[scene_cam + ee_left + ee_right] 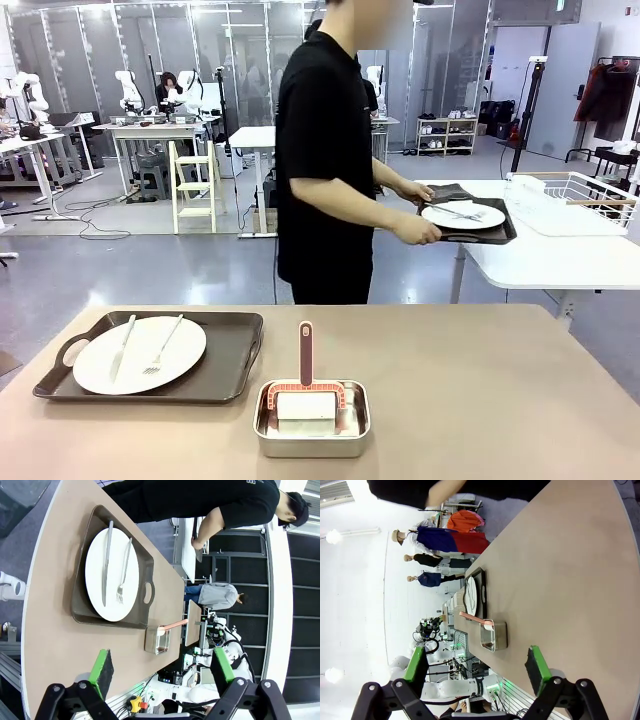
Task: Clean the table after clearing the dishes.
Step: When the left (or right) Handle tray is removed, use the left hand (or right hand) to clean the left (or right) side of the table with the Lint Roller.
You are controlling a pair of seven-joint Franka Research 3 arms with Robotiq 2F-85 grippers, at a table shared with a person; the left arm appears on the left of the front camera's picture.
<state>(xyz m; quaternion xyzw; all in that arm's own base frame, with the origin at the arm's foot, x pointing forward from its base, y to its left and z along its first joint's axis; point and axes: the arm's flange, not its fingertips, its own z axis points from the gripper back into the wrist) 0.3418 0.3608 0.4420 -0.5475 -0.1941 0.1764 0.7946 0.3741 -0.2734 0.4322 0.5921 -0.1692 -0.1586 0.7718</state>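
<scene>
Clearing looks half done: a person (325, 150) holds one tray (495, 236) at the white side table (540, 265); a second tray (230, 360) with its plate (140, 358) lies on the left of the table (480, 380). Wiping has not begun; left gripper (162, 667) and right gripper (476, 665) both stand wide open, empty

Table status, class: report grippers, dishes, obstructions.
Left gripper open, right gripper open, both empty. One plate on tray on the table; person holds second tray at white table. Steel pan near front edge.
</scene>
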